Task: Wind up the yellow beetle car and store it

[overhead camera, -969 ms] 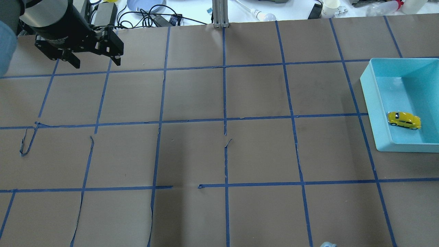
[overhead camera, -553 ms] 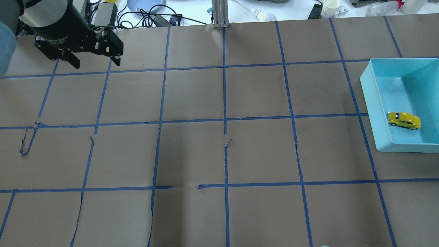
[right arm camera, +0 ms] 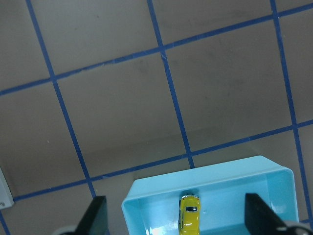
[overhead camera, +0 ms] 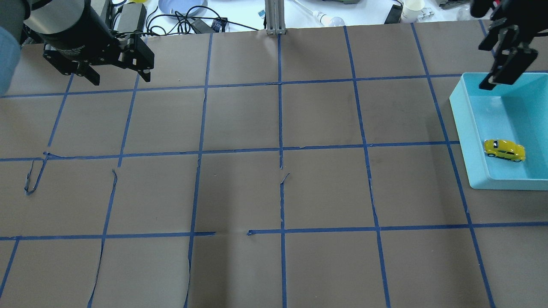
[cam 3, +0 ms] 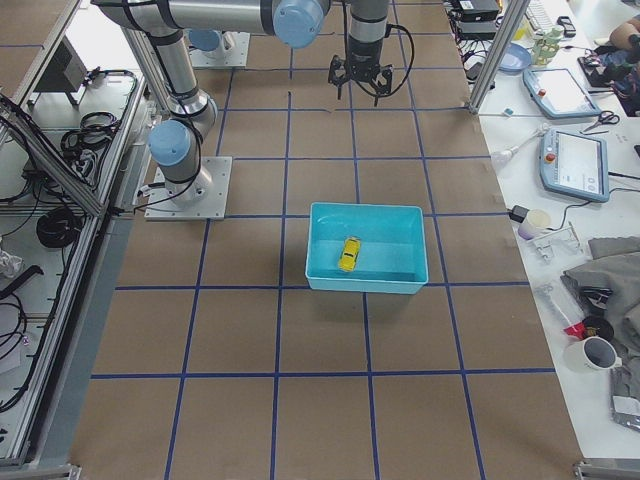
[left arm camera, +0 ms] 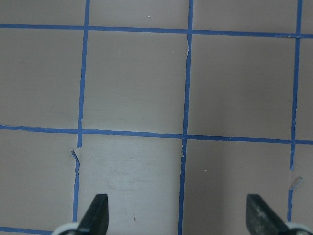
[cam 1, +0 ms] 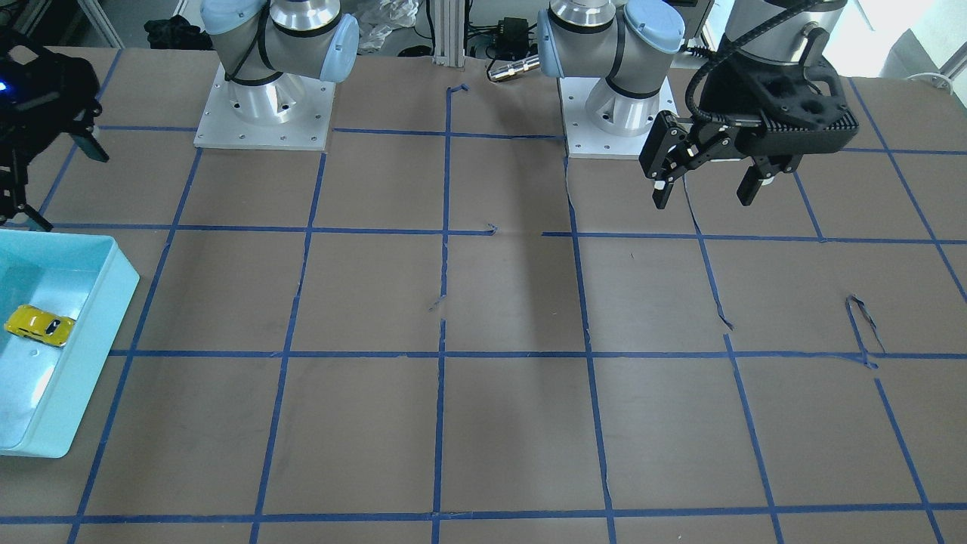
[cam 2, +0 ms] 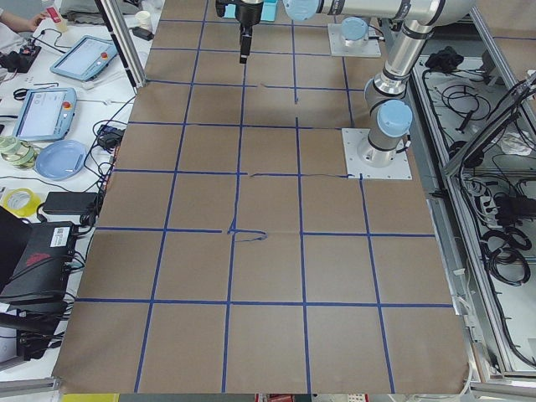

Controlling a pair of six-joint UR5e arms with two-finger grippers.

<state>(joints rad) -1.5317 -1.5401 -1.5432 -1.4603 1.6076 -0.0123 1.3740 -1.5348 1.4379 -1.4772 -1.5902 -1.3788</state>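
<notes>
The yellow beetle car (overhead camera: 504,149) sits on its wheels inside the teal bin (overhead camera: 460,128) at the table's right edge. It also shows in the front view (cam 1: 39,326), the right side view (cam 3: 350,254) and the right wrist view (right arm camera: 190,220). My right gripper (overhead camera: 481,68) hangs open and empty high above the bin's far left corner, well apart from the car; its wrist view looks down on the bin (right arm camera: 215,169). My left gripper (overhead camera: 115,79) is open and empty over the far left of the table, also seen in the front view (cam 1: 702,189).
The table is brown paper with a blue tape grid (overhead camera: 280,149), torn in places. Cables, a plate and cups lie beyond the far edge (overhead camera: 188,13). The two arm bases (cam 1: 264,113) stand on the robot's side.
My right gripper has come into the overhead view at the top right, above the bin. The car, the bin and my left gripper have not moved.
</notes>
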